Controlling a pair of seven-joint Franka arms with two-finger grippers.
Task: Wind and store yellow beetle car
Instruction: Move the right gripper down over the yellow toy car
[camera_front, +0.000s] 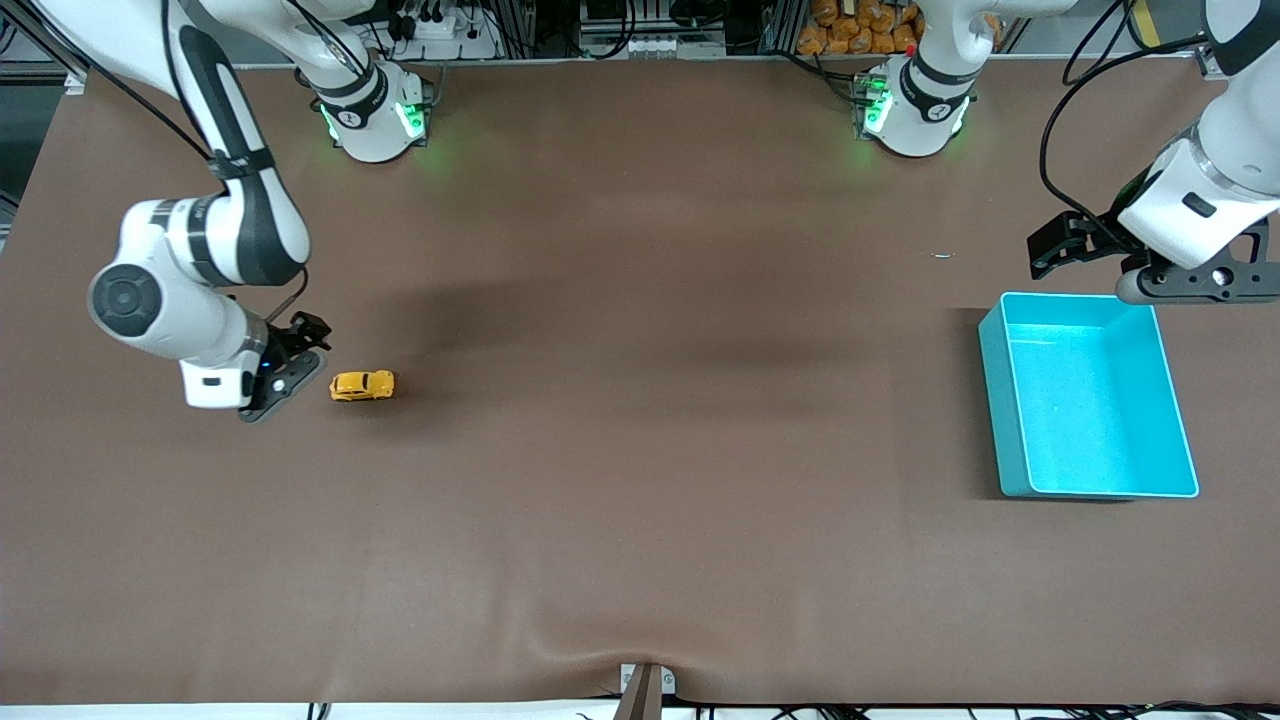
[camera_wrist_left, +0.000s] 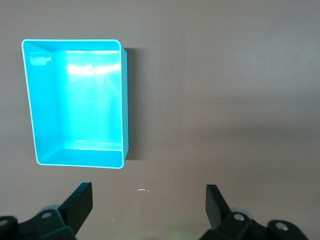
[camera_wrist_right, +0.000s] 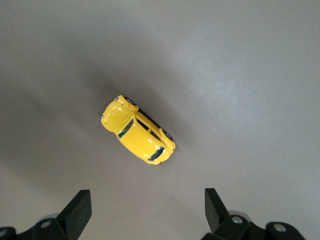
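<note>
The yellow beetle car (camera_front: 362, 385) stands on its wheels on the brown table toward the right arm's end. In the right wrist view it (camera_wrist_right: 138, 130) lies ahead of the jaws, not between them. My right gripper (camera_front: 282, 378) hangs low beside the car, open and empty (camera_wrist_right: 145, 210). The turquoise bin (camera_front: 1000, 400) stands empty toward the left arm's end. My left gripper (camera_front: 1185, 283) waits in the air over the table by the bin's edge that lies farther from the front camera, open and empty (camera_wrist_left: 147, 205). The bin also shows in the left wrist view (camera_wrist_left: 125, 100).
A tiny bright scrap (camera_front: 943, 255) lies on the table farther from the front camera than the bin; it also shows in the left wrist view (camera_wrist_left: 143, 190). A small bracket (camera_front: 645, 685) sits at the table's front edge.
</note>
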